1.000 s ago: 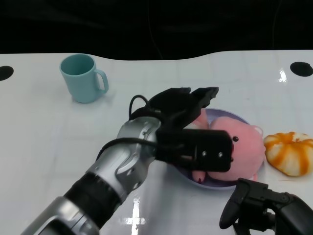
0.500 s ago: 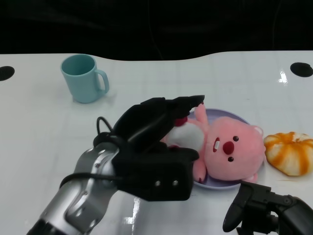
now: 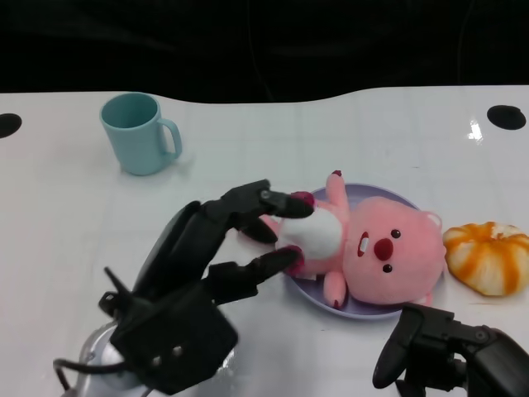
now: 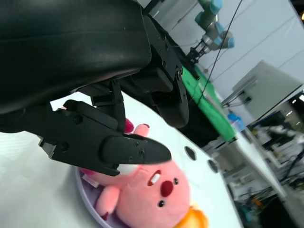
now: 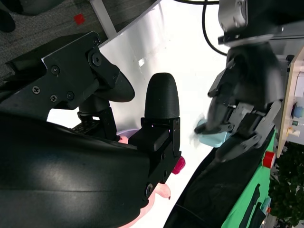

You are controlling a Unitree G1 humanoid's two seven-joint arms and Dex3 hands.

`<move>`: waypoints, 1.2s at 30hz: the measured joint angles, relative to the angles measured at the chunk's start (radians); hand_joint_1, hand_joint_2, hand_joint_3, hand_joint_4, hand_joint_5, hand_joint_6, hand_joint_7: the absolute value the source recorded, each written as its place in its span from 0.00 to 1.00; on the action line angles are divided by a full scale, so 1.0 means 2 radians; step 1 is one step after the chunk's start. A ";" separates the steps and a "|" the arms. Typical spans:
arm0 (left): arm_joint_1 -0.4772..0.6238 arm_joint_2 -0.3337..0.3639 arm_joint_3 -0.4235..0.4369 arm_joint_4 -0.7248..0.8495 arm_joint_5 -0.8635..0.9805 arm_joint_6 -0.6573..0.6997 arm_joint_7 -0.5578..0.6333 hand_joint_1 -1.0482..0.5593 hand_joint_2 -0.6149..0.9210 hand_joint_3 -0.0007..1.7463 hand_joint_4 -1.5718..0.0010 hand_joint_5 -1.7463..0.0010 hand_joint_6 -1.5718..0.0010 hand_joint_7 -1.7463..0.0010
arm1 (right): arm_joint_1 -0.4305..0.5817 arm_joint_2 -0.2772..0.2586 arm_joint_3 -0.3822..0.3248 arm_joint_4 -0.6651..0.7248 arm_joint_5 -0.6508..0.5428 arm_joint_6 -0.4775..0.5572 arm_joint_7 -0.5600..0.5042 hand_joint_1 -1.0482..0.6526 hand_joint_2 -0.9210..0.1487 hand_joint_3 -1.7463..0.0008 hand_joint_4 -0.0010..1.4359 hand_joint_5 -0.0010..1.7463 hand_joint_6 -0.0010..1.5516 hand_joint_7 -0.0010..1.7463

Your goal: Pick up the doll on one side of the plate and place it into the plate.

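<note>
One pink doll [image 3: 372, 248] on the purple plate [image 3: 395, 201], just beyond the left hand's [image 3: 211, 265] spread, empty fingers [image 3: 277, 201].

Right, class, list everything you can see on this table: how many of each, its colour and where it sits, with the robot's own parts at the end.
Pink plush doll: one, pink with a white belly, lying in the plate.
Round lilac plate: one, lilac, centre-right of the table, under the doll.
Teal ceramic mug: one, teal, far left, upright.
Orange-and-white striped pumpkin-shaped toy: one, right of the plate.
White glossy table: one, with black round holes near its far edge.
Left hand: one, black, fingers spread beside the doll, holding nothing.
Right hand: one, black, lower right, near the plate.
</note>
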 measured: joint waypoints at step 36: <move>0.184 0.010 0.163 -0.259 -0.495 0.489 -0.049 0.57 0.68 0.87 0.43 0.00 0.54 0.00 | -0.008 0.001 -0.012 -0.001 0.010 0.009 0.001 0.62 0.32 0.31 0.44 1.00 0.36 0.87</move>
